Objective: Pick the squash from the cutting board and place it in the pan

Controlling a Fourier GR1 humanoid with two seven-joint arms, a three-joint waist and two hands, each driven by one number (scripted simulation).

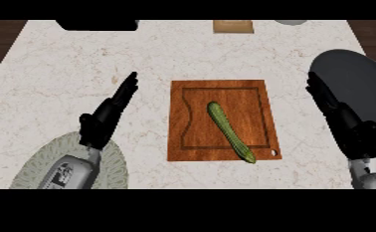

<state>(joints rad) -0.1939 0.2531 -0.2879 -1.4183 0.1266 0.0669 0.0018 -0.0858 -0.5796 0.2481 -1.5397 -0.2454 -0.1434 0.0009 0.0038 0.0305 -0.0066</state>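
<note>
There was one squash (230,131), one cutting board (192,121), one pan (351,76), one plate (44,164), and two hands (110,109) (339,114).

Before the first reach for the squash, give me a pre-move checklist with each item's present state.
1. Squash lies on the cutting board, nothing covering it: ok.
2. Right hand open, holding nothing: ok.
3. Left hand open, left of the board: ok.
4. Pan in view at the right edge, right hand partly in front of it: ok.
5. Pan's inside free of things: cannot tell, it is cut off.
</note>
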